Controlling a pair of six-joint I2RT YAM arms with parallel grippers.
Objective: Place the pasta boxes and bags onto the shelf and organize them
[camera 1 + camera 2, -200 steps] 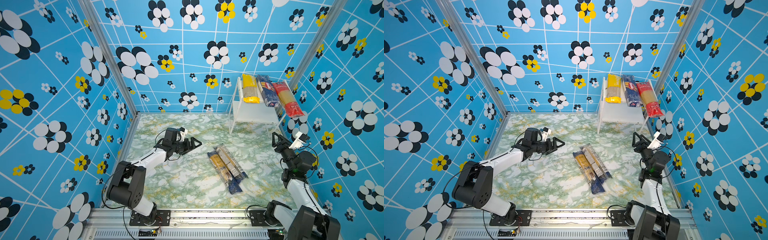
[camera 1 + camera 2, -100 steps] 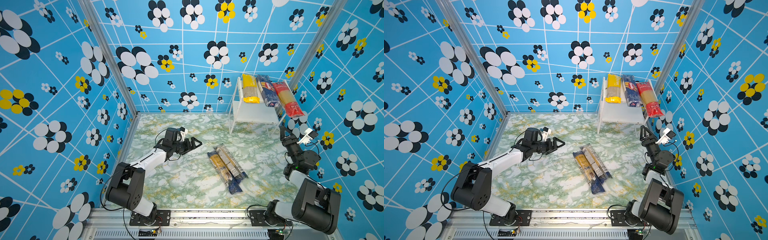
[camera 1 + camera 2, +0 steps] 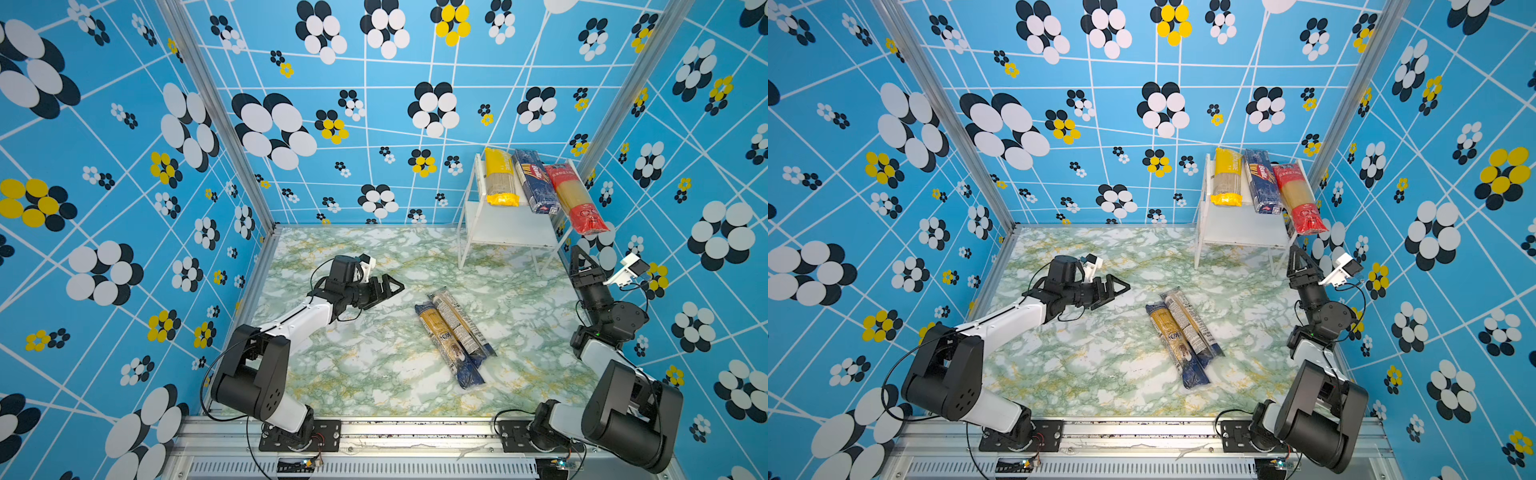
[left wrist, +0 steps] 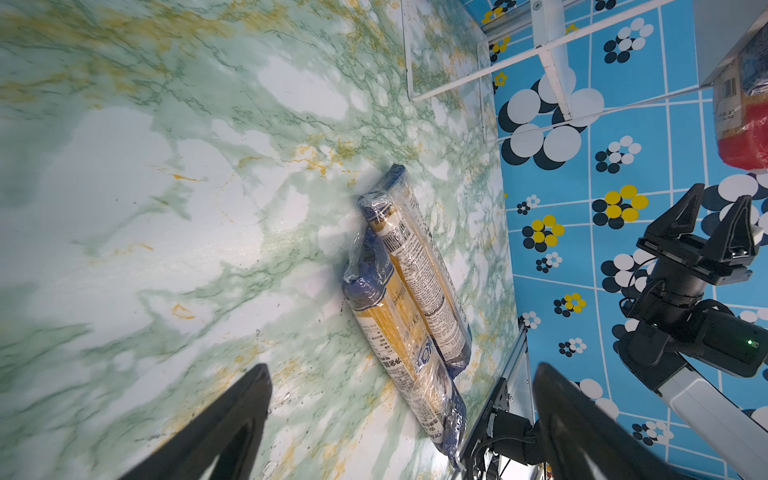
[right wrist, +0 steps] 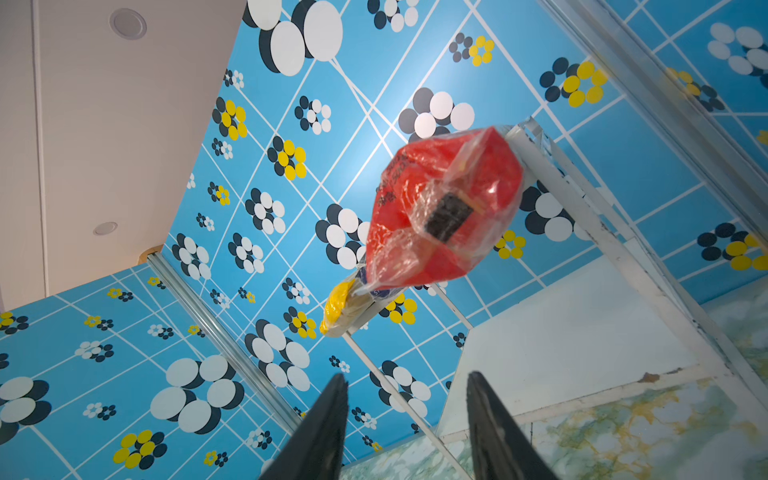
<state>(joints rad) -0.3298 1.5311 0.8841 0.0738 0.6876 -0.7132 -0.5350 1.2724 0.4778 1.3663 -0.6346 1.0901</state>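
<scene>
- Clear film wraps the two packs left on the marble-patterned tabletop (image 3: 353,365): the near clear pack (image 3: 441,340) and the far clear pack (image 3: 460,323) lie flat, side by side and touching.
- Left gripper (image 3: 388,287): jaws spread wide, nothing between them. The packs lie just ahead of its fingertips, and their closest end is near it.
- Long axis: both packs slant away from the left gripper toward the front rail, oblique to the line the gripper points along. A grasp would likely need the wrist turned so the jaws close across the narrow width.
- Right gripper (image 3: 581,258): jaws parted with a moderate gap, empty, pointing upward, well apart from the packs on the tabletop.
- Above the right gripper the red pack (image 3: 575,199) overhangs the front edge of the shelf (image 3: 509,226).
- Beyond the red pack, the blue pack (image 3: 534,183) and the yellow pack (image 3: 500,178) lie on the same top board; the lower board is bare.
- Judgement: the left arm is the nearer one for either remaining pack.
</scene>
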